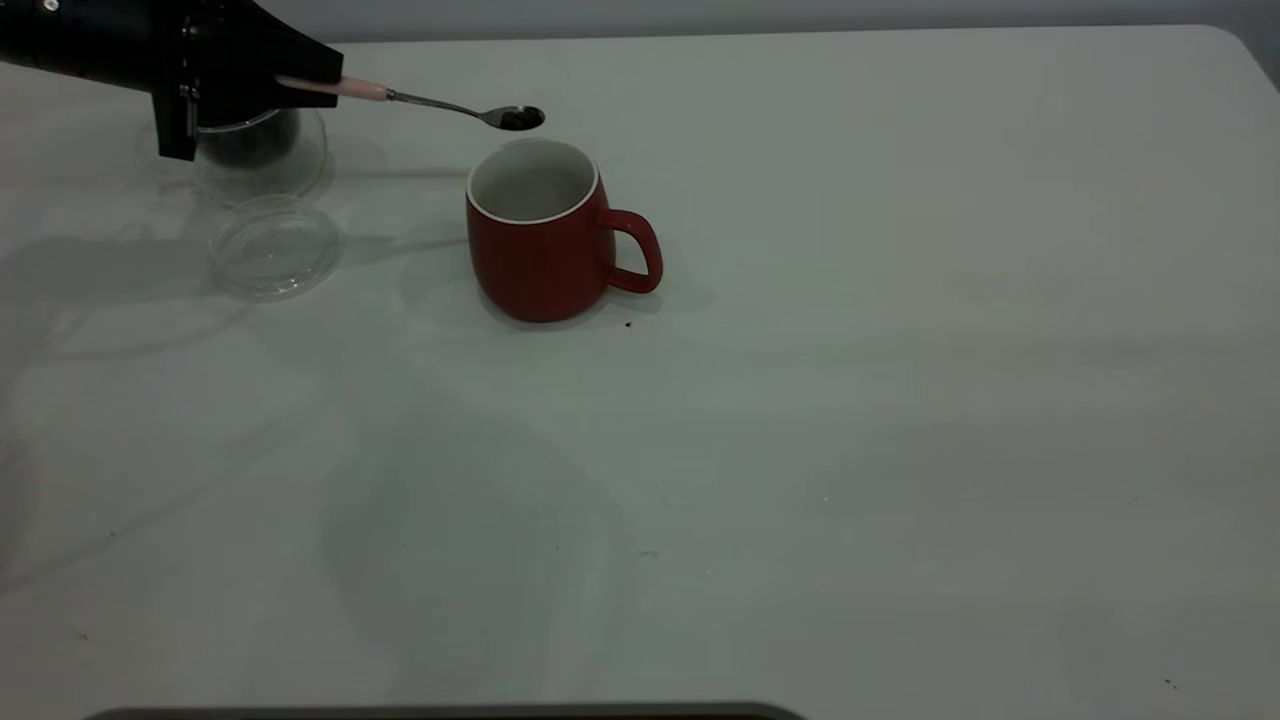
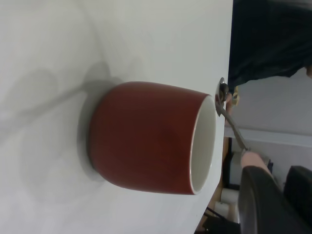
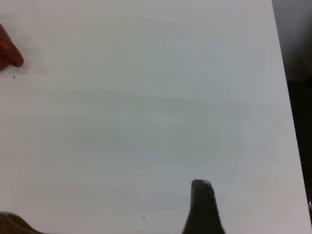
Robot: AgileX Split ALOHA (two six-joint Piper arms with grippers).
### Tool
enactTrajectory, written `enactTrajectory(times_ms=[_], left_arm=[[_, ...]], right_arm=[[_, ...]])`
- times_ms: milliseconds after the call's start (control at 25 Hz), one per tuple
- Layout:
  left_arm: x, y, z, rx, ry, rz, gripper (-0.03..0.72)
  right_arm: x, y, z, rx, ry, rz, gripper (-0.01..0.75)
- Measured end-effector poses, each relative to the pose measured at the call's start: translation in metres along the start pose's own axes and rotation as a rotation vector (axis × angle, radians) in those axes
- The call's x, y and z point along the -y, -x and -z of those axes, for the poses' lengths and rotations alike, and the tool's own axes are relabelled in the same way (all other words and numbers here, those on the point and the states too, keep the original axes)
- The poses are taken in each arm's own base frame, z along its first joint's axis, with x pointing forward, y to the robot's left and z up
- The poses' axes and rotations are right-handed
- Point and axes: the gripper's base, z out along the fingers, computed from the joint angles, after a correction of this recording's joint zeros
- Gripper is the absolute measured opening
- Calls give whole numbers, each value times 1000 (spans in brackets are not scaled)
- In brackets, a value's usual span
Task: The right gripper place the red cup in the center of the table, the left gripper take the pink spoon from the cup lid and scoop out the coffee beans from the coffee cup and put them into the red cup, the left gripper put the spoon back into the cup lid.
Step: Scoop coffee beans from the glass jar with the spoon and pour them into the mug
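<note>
The red cup (image 1: 540, 235) stands upright on the table (image 1: 850, 420) a little left of centre, handle to the right; it fills the left wrist view (image 2: 146, 136). My left gripper (image 1: 318, 84) at the far left is shut on the pink spoon (image 1: 400, 96) by its handle. The spoon's bowl holds a few coffee beans (image 1: 518, 119) just above the cup's far rim. The spoon also shows in the left wrist view (image 2: 234, 126). The coffee cup (image 1: 262, 150) with beans sits under the gripper, partly hidden. The cup lid (image 1: 275, 247) lies empty in front of it. My right gripper (image 3: 105, 202) is open over bare table.
A stray dark speck (image 1: 628, 324) lies by the red cup's base. The cup's handle (image 3: 7, 51) shows at the edge of the right wrist view. The table's far right edge (image 3: 285, 97) is near the right gripper.
</note>
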Motion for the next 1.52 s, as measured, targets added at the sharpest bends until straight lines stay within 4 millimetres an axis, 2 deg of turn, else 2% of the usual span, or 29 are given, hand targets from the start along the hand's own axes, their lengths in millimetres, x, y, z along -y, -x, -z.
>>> enactTrajectory(times_ms=[360,520,840,1000,1160,1360,1520], left_arm=[[1,-4,-7,-43,20,-36,123],[2,-5,-12,-66,26,-119,123],[3,-6,-13,-73,13,-504,123],[6,-7,-20,-90,0,-686,123],[8,-8,-25,-102,-11,-798,123],[8,-8,-25,-102,-11,-800,123],[14,-6,-17,-96,9,-682,123]], right_arm=[[0,0,0,0,0,0,591],[0,0,0,0,0,0,591],[0,0,0,0,0,0,591],[0,0,0,0,0,0,591],[0,0,0,0,0,0,591],[0,0,0,0,0,0,591],[0,0,0,0,0,0,591]])
